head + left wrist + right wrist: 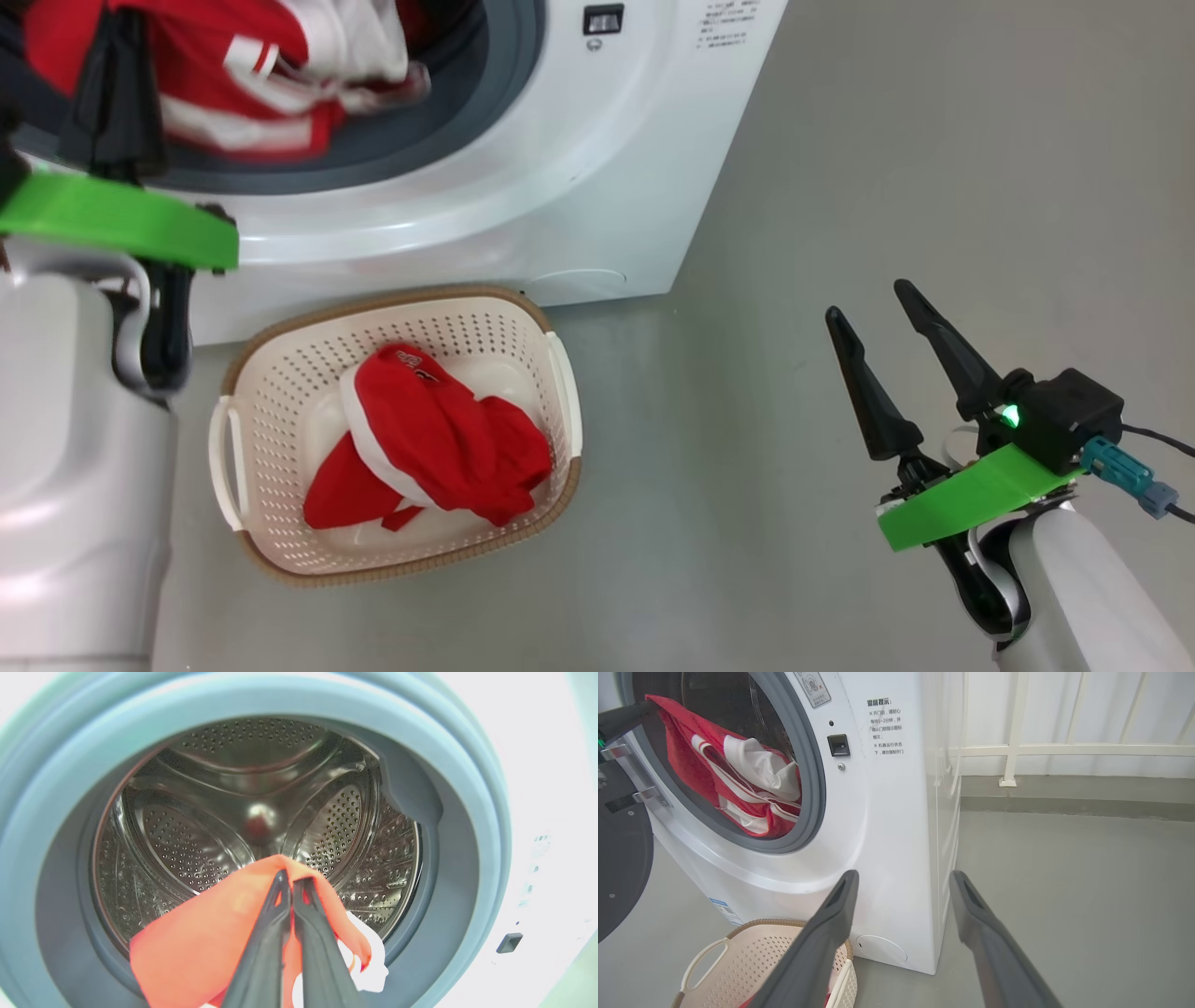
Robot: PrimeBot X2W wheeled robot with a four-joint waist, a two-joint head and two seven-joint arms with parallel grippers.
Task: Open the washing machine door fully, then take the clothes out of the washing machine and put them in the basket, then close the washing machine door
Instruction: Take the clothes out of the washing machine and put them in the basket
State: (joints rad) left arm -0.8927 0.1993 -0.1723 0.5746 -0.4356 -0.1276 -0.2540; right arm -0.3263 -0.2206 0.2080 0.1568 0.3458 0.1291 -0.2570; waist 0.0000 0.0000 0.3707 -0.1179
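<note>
Clothes (233, 84), red with white stripes, bunch up at the round mouth of the washing machine (579, 168), partly over the grey rubber ring (467, 112). The left jaws are shut tight on a fold of this red cloth. In the left wrist view the two dark left fingers (266, 952) press close together. The cloth is pinched at their tips, right in front of the shiny steel drum (196, 826) (it has lots of little holes). The rest of the cloth hangs down below the tips, over the lower edge of the ring.

The washing machine door (621, 868) is open. In the right wrist view it is swung out to the left side, and its dark round face shows at the left edge.

The basket (280, 392) sits on the grey floor (747, 523), just in front of the machine. I cannot tell if it touches the machine. One more red piece (439, 439) with white trim lies crumpled inside it.

The right jaws are wide open and hold nothing. The right fingers (868, 392) point up over the floor, well to the right of the basket and apart from the machine. A white rail (1017, 751) stands behind, by the wall.
</note>
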